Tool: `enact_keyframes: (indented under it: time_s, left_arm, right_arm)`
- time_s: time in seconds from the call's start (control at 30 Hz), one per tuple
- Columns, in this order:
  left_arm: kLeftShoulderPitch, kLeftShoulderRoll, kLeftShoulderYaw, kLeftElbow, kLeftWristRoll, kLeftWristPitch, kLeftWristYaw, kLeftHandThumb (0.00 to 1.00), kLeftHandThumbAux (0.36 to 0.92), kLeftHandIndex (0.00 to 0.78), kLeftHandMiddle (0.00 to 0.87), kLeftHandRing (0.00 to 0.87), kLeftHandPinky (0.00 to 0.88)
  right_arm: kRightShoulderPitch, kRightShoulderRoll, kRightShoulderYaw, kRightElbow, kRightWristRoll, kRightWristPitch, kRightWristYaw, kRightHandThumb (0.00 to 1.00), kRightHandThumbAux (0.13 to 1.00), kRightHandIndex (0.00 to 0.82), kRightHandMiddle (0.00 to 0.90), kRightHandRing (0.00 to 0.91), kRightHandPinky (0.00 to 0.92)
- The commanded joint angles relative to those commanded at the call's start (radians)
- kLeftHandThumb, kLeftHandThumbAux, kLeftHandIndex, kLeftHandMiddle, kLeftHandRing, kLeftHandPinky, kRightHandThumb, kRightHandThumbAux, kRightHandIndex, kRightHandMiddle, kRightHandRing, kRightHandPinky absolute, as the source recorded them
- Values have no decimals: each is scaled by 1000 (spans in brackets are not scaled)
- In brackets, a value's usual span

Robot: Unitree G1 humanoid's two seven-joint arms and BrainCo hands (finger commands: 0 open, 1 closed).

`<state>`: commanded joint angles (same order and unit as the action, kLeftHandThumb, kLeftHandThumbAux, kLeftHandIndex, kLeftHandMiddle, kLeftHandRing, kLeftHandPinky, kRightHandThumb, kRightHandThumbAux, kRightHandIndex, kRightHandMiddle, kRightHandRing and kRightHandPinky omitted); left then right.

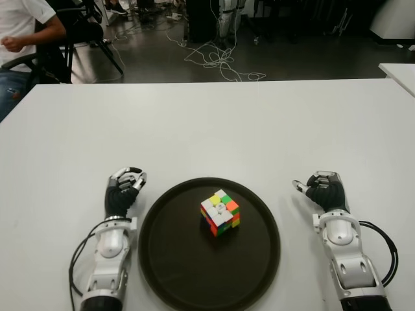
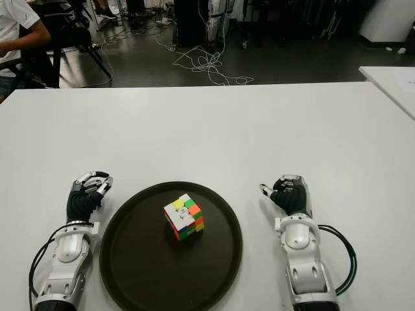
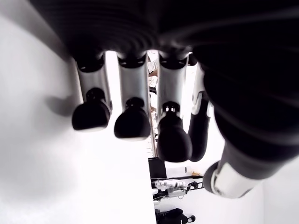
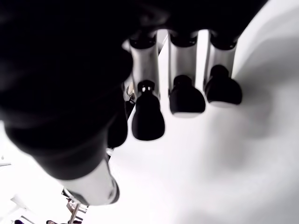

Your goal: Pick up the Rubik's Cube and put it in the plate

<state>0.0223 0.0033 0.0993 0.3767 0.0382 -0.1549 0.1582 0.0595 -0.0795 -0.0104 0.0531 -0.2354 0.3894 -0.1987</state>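
Note:
The Rubik's Cube [image 1: 220,212] sits upright near the middle of the round dark plate [image 1: 175,259], at the table's near edge. My left hand [image 1: 126,184] shows just left of the plate's rim, fingers loosely bent and holding nothing. On the other side, my right hand [image 1: 321,188] is a short way off the rim, thumb pointing toward the plate, also holding nothing. In the left wrist view the fingers [image 3: 133,123] hang relaxed over white table. The right wrist view shows its fingers [image 4: 187,98] the same way.
The white table [image 1: 207,123] stretches wide beyond the plate. A seated person [image 1: 19,32] is at the far left behind the table. Cables [image 1: 217,61] lie on the floor beyond. Another white table's corner [image 1: 402,71] shows at the far right.

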Motion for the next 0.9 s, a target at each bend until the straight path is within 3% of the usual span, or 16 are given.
enact_keyframes:
  time_s: [0.47, 0.9]
  left_arm:
    - [0, -2, 9, 14, -2, -9, 2, 705, 706, 444, 811, 829, 815]
    - [-10, 8, 11, 38, -2, -20, -7, 705, 706, 444, 807, 820, 806]
  right_arm:
    - [1, -5, 17, 7, -25, 3, 9, 256, 873, 733, 827, 826, 818]
    - [7, 14, 14, 47, -29, -110, -38, 298, 869, 728, 825, 828, 826]
